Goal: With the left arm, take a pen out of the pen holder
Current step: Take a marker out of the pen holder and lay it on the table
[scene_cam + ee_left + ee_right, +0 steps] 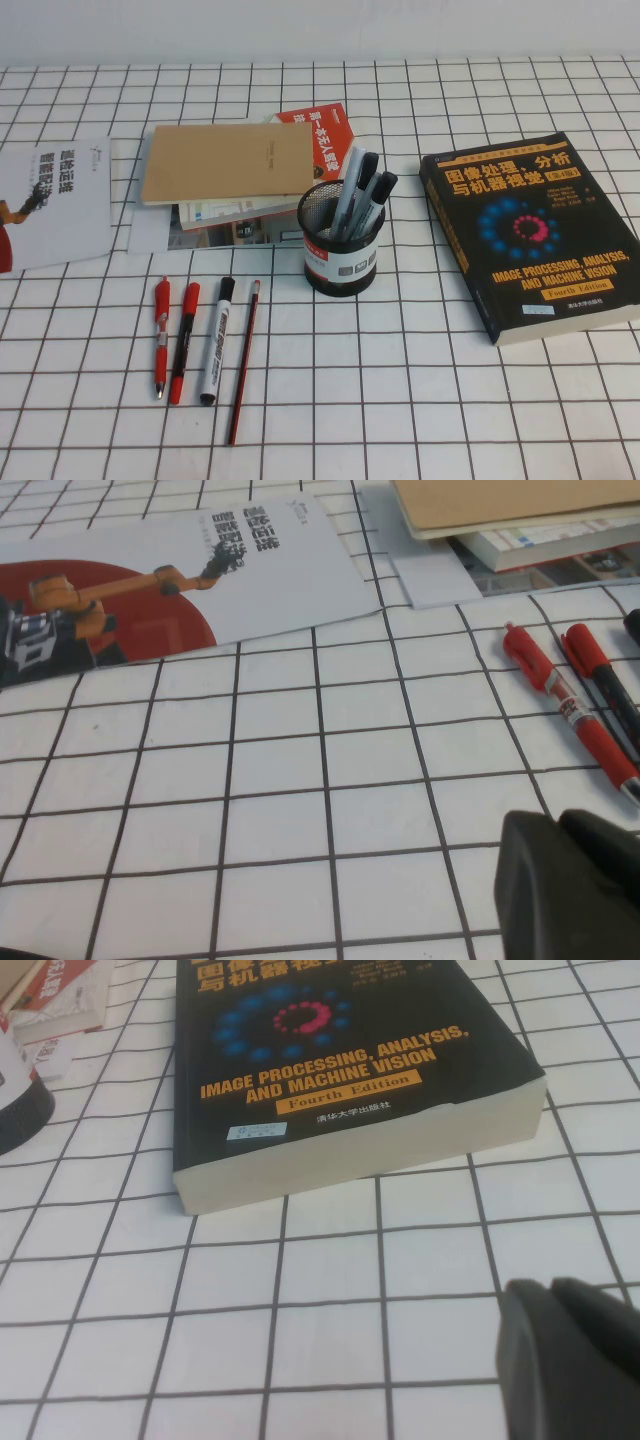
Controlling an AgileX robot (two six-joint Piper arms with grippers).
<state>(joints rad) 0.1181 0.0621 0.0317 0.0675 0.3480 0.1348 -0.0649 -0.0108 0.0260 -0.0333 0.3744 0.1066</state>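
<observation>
My left gripper (575, 890), open and empty, over white gridded table (280, 780) by red pens (540, 665); right gripper (575, 1360), state unclear, by book (330, 1080).

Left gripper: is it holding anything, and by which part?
Nothing held. The left gripper is open, empty, over bare table near the red pens; the right gripper sits empty by the book.
</observation>
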